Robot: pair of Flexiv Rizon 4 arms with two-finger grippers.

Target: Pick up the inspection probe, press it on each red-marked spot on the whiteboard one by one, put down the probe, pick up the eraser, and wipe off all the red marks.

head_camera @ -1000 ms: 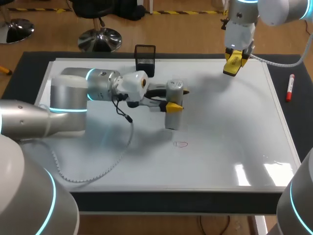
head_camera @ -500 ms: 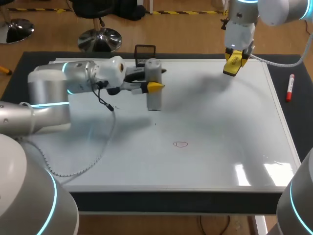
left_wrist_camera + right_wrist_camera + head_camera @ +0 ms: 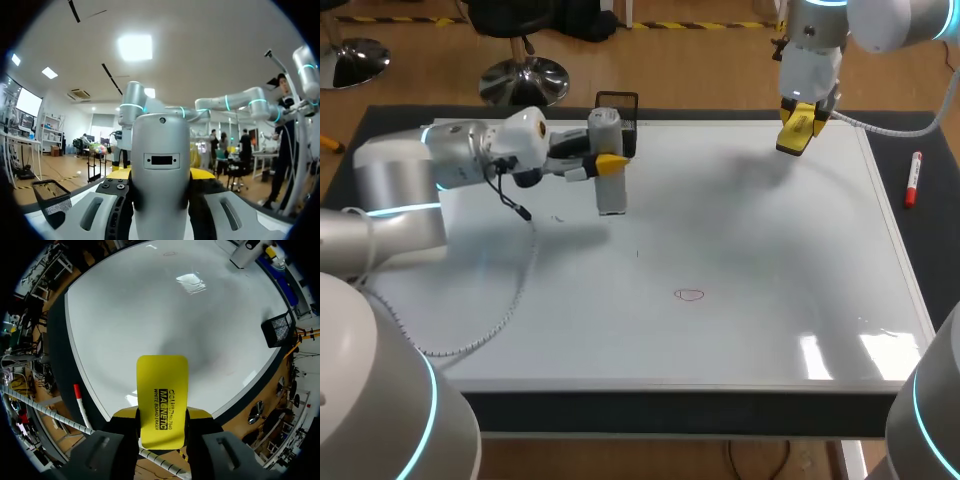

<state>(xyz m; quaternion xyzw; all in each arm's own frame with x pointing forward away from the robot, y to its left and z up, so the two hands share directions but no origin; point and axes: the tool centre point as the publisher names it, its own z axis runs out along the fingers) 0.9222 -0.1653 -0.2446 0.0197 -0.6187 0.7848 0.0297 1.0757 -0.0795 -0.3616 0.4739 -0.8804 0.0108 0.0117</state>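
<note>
White board surface fills most of the dark bench [image 3: 380, 130], and over one second the inspection probe [image 3: 607, 165] has been carried across it. It has been taken from just beyond the red mark [image 3: 690, 294] near the whiteboard's [image 3: 770, 250] middle to the far left part. There it is now held upright directly in front of the black mesh basket [image 3: 617, 112]. The left arm has been drawn back with it, towards the side from which it comes in.

The probe is gripped from two sides by the left jaws, as is shown plainly in the left wrist view. Its lower end is held clear of the board.

The right arm has not been moved. The yellow eraser [image 3: 796, 128] is kept clamped in the right jaws, above the far right part of the board. A red marker [image 3: 913, 178] lies on the bench beside the board's right edge.

From this retreat it may be judged that the pressing step is finished and that the probe is being taken to be put down. One red ring can be made out on the board, not yet wiped, so the erasing is judged still to be done.

The probe is seen as a pale grey, smooth, hard-looking body with a rounded top. A small dark rectangular slot and a tiny hole above it are borne on the face turned to the wrist camera.
</note>
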